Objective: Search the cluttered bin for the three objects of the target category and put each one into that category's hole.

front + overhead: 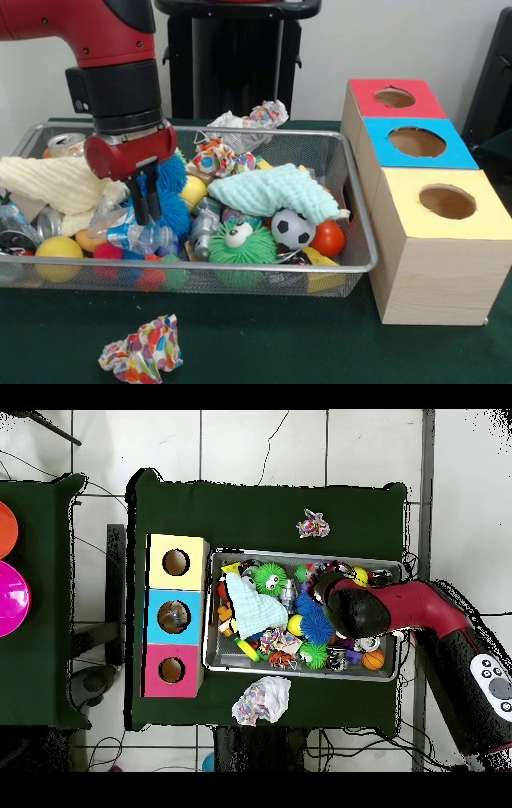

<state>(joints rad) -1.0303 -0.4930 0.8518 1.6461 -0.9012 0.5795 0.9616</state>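
Green cloth covers the table [320,352] on white floor tiles [250,444] — end effector [146,214] down at a crushed bottle [132,238].

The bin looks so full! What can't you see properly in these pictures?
- Gripper, front view: its tips are down at a clear bottle; whether they pinch it cannot be told.
- Overhead view: the red arm covers the gripper and that end of the bin.
- Front view: a mint cloth hides toys beneath.
- Red box's hole: only part of the inside shows.
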